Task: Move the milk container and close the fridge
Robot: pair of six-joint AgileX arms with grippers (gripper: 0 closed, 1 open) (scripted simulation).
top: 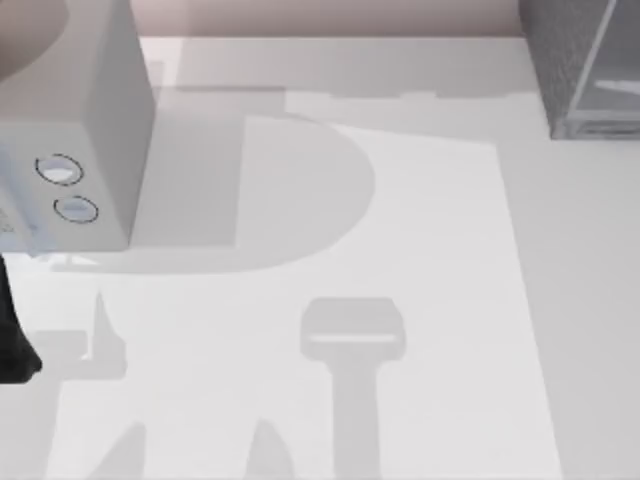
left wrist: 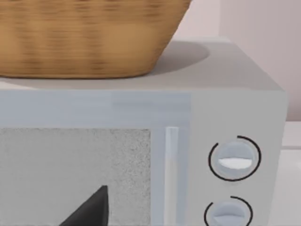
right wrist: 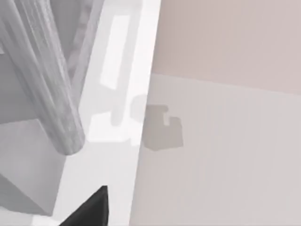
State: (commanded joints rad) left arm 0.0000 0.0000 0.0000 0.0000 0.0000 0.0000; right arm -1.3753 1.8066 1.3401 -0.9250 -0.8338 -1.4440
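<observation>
The fridge (top: 585, 70), a dark-grey speckled cabinet with a pale translucent panel, stands at the table's far right corner. Its speckled frame (right wrist: 56, 94) is close up in the right wrist view, beside pale inner surfaces. How its door stands I cannot tell. The milk container is out of view. A dark tip of my right gripper (right wrist: 89, 209) juts in close to the fridge. A dark tip of my left gripper (left wrist: 89, 212) hangs in front of the light-grey box's speckled window. My left arm (top: 15, 340) is a dark shape at the table's left edge.
A light-grey box (top: 80, 120) with two round rings (left wrist: 233, 158) stands at the far left. On top of it sits a wicker basket (left wrist: 84, 37). The white table (top: 400, 250) carries only shadows across its middle. A pale wall (right wrist: 225, 37) rises behind the table.
</observation>
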